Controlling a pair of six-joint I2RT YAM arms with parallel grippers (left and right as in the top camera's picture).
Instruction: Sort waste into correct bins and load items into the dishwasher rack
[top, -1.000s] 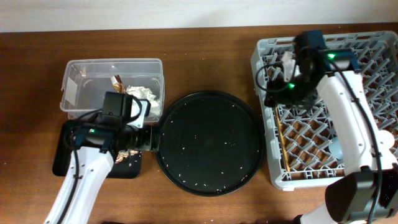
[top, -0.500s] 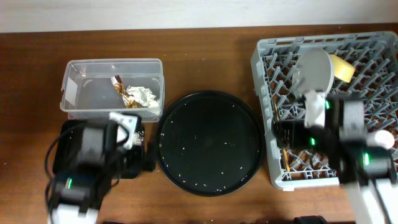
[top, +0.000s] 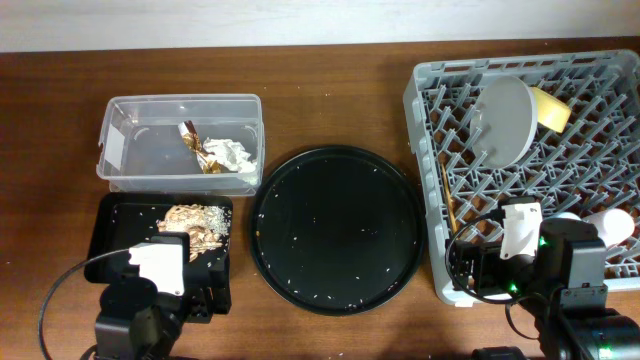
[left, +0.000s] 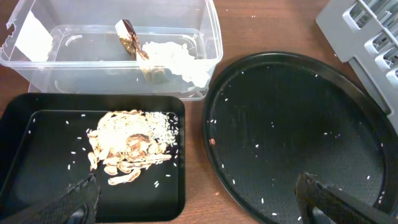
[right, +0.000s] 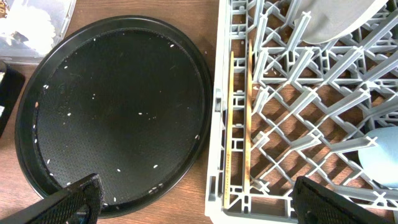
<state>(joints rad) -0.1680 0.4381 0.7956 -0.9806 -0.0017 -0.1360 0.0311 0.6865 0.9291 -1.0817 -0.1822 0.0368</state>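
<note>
Presently, left claw (left: 196, 202) and right claw (right: 199, 202) stand spread and empty, scraps (left: 130, 146) lie in the shallow black tray (left: 37, 168), tissue (left: 177, 59) in the clear box (top: 180, 100), and the chopsticks (right: 232, 124) lie flat in the rack (right: 217, 143), where a jolt could drop them through the lattice.

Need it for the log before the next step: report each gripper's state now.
Left gripper: open, holding nothing.
Right gripper: open, holding nothing.
</note>
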